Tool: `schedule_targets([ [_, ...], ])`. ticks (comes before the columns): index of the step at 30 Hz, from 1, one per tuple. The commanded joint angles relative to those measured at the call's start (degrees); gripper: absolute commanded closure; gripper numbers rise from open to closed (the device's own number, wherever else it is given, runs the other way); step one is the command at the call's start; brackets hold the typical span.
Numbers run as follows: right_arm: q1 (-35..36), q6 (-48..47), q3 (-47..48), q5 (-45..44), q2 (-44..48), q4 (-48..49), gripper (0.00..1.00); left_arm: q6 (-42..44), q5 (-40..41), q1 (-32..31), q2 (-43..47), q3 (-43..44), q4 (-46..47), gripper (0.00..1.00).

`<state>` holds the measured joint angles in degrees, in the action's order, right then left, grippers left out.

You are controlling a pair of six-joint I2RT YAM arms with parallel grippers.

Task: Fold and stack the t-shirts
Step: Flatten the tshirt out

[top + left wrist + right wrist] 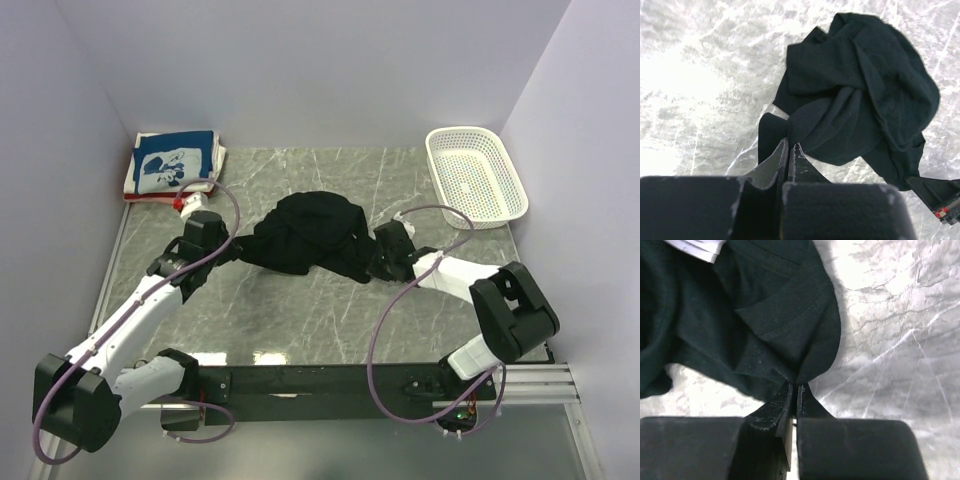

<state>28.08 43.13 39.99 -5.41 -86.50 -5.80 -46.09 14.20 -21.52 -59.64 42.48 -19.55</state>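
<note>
Lying crumpled in a loose heap at the centre of the marble table (300, 320), the black t-shirt (310, 235) is being gripped from both sides. The left gripper (236, 250) is reaching in from 9 o'clock of the heap, and in the left wrist view its jaws are sitting pressed together (790, 145) on a bunched fold at the shirt's near edge, so it is clamping the cloth there. The right gripper (376, 262) is coming in from about 4 o'clock of the heap; in the right wrist view its jaws are sitting almost together (795, 386), nipping a hemmed edge of the same shirt, with a white neck label (697, 247) showing at the top left of that view. Between the two grips the fabric is bulging up in wrinkled folds and resting on the table. At 11 o'clock, in the far-left corner, a folded blue t-shirt (175, 163) with a white print is lying on top of a stack, with a white t-shirt (131, 178) and a red t-shirt (150, 197) peeking out beneath it. At 1 o'clock, in the far-right corner, a white perforated basket (478, 180) is standing well apart from the black shirt.
</note>
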Motion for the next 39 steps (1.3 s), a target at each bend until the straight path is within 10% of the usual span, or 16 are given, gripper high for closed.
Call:
schedule_targets([
  [1, -1.0, -1.8, 5.3, 0.4, 6.7, -5.0, 1.0, 4.1, 0.7, 0.5, 2.5, 5.4, -2.5, 1.0],
  [26, -27.7, -7.6, 51.0, 17.1, 37.2, -34.9, 1.0, 10.6, 11.6, 5.6, 12.7, 49.6, -20.4, 1.0],
  [39, -27.7, -1.8, 53.1, 22.0, 31.9, -22.3, 1.0, 14.4, 12.6, 5.6, 6.1, 51.9, -8.9, 1.0],
])
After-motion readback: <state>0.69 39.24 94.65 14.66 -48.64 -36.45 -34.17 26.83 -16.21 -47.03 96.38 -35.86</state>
